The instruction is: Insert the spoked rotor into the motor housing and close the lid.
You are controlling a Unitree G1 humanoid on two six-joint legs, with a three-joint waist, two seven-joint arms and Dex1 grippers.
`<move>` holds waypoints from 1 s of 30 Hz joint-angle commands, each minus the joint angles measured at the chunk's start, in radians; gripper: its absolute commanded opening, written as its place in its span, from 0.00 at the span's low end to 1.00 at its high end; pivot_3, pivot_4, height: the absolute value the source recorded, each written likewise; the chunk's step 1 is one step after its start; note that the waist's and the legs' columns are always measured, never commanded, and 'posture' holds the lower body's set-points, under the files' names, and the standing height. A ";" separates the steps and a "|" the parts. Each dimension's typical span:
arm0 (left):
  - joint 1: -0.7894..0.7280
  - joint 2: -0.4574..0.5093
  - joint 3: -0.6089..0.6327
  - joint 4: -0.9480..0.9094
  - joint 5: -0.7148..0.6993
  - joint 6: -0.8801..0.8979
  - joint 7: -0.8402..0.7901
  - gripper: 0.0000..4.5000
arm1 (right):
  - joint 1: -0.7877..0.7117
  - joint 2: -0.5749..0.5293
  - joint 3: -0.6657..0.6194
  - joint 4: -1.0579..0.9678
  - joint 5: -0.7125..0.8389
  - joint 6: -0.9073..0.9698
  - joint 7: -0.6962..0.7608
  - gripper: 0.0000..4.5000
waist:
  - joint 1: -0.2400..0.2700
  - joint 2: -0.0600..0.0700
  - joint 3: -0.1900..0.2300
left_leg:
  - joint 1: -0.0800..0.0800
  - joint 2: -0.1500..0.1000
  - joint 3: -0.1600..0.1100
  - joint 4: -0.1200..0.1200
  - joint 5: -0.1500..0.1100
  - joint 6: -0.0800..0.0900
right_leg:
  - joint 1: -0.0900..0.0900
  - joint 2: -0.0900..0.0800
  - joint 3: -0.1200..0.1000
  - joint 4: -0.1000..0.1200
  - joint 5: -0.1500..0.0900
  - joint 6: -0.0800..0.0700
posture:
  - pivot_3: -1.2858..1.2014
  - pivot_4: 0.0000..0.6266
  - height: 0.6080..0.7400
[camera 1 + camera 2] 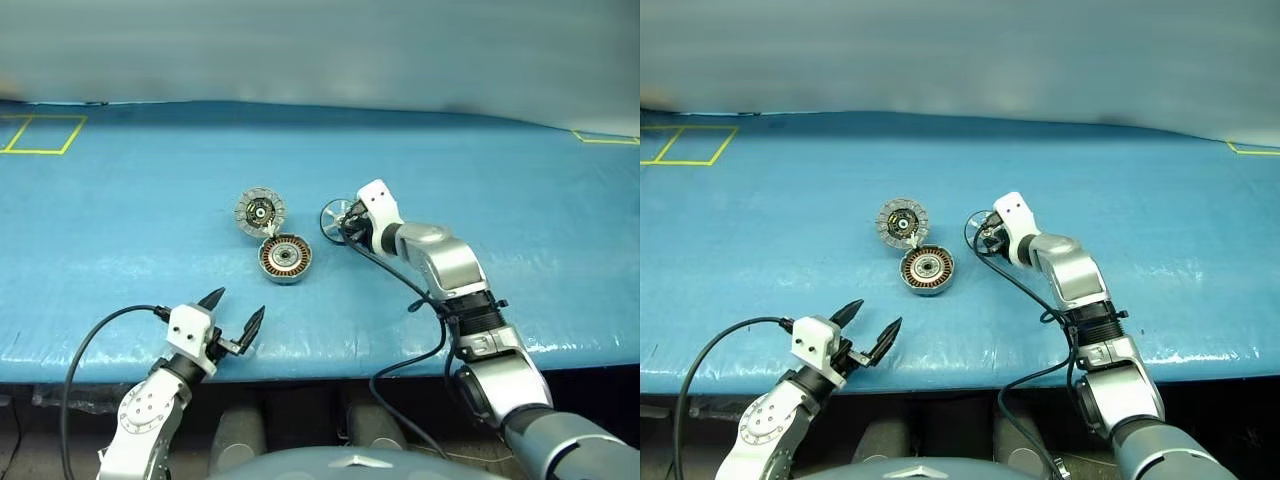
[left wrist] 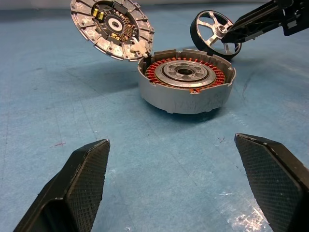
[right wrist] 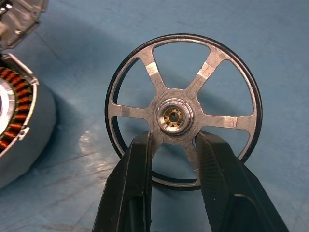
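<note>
The spoked rotor (image 3: 183, 111), a silvery wheel with a black rim and broad spokes, stands tilted on edge just right of the motor housing (image 1: 286, 259). My right gripper (image 3: 174, 137) is shut on it: its fingers pass through the gaps and straddle the two lower spokes by the hub. The housing is a grey cup with copper windings (image 2: 186, 79) and sits on the blue table. Its lid (image 1: 260, 211) lies hinged open behind it, segmented inner face up. My left gripper (image 1: 239, 303) hangs open and empty near the table's front edge, well short of the housing.
Blue sheeting covers the table (image 1: 130, 240). Yellow tape marks sit at the far left (image 1: 40, 135) and far right (image 1: 605, 138) corners. Black cables trail from both wrists over the front edge (image 1: 330, 365).
</note>
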 commanded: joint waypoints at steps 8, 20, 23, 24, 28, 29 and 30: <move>0.011 0.009 0.009 -0.034 -0.008 -0.013 -0.007 1.00 | 0.036 -0.039 0.030 -0.375 0.107 0.138 0.051 0.24 | 0.000 0.001 0.001 | 0.000 0.000 0.000 0.000 0.000 0.000 | 0.000 0.000 0.000 -0.001 0.000 0.000 | 0.52 0.24 1.00; 0.019 0.007 0.014 -0.028 0.008 -0.055 -0.006 1.00 | 0.082 -0.046 0.224 -0.519 0.133 0.185 0.038 0.24 | 0.000 0.001 0.002 | 0.000 0.000 0.000 0.001 0.000 0.000 | 0.000 0.000 0.000 -0.001 0.000 0.000 | 0.52 0.24 1.00; 0.021 0.006 0.014 -0.027 0.014 -0.064 -0.001 1.00 | 0.078 -0.037 0.245 -0.522 0.133 0.183 0.026 0.24 | 0.000 0.001 0.002 | 0.000 0.000 0.000 0.001 0.000 0.000 | 0.000 0.000 0.000 -0.001 0.000 0.000 | 0.52 0.24 1.00; 0.021 0.005 0.014 -0.028 0.016 -0.065 0.001 1.00 | 0.074 -0.034 0.251 -0.522 0.132 0.182 0.023 0.24 | 0.000 0.001 0.002 | 0.000 0.000 0.000 0.001 0.000 0.000 | 0.000 -0.001 0.000 -0.001 0.000 0.000 | 0.52 0.24 1.00; 0.023 0.005 0.014 -0.031 0.020 -0.066 0.007 1.00 | 0.050 -0.018 0.264 -0.507 0.130 0.178 0.008 0.24 | -0.001 0.001 0.002 | 0.000 0.000 0.000 0.001 0.000 0.000 | 0.000 0.000 0.000 -0.001 0.000 0.000 | 0.52 0.24 1.00; 0.024 0.005 0.014 -0.032 0.020 -0.066 0.008 1.00 | 0.044 -0.016 0.266 -0.502 0.129 0.177 0.006 0.24 | -0.001 0.001 0.002 | 0.000 0.000 0.000 0.001 0.000 0.000 | 0.000 0.000 0.000 -0.001 0.000 0.000 | 0.52 0.24 1.00; 0.024 0.005 0.014 -0.032 0.021 -0.066 0.009 1.00 | 0.037 -0.014 0.268 -0.495 0.128 0.174 0.004 0.24 | -0.001 0.001 0.002 | 0.000 0.000 0.000 0.001 0.000 0.000 | 0.000 0.000 0.000 -0.001 -0.001 0.000 | 0.52 0.24 1.00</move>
